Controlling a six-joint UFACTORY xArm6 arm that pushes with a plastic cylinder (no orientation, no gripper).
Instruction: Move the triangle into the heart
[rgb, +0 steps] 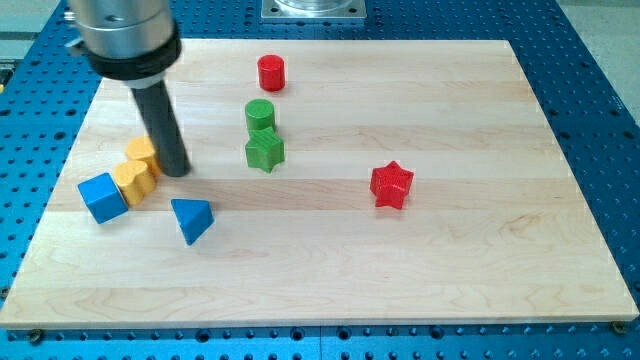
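A blue triangle block (191, 219) lies on the wooden board at the view's lower left. A yellow heart-shaped block (134, 179) lies up and to its left, touching a blue cube (102, 197). A second yellow block (142, 154) sits just above the heart. My tip (177, 170) rests on the board right beside the yellow blocks, on their right, and above the blue triangle with a gap between them.
A red cylinder (271, 72) stands near the view's top. A green cylinder (260, 115) touches a green star (264, 151) below it. A red star (391, 185) lies right of centre. The board's edge (320, 322) runs along the bottom.
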